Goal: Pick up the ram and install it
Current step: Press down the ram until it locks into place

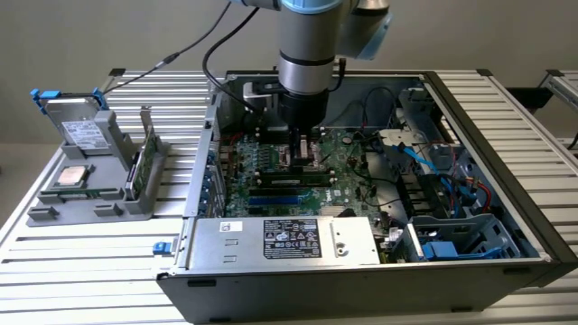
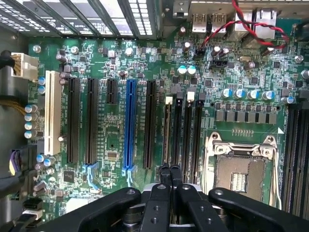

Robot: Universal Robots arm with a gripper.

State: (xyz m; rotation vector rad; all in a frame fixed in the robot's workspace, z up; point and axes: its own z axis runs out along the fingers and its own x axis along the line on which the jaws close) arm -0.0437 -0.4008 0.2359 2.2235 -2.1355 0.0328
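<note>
Over the motherboard (image 1: 271,176), claw (image 1: 304,160) lowered, fingertips closed together.

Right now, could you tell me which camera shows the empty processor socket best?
The wrist view: the socket lies open, metal frame and all. In the exterior view the end effector hides most of it.

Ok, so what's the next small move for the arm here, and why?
Probably a short, straight push down. The gripper hangs directly over the ram, which lies along a memory slot on the motherboard, next to the processor socket. Whether the stick is fully seated cannot be told, so a gentle vertical press seems safest.
</note>
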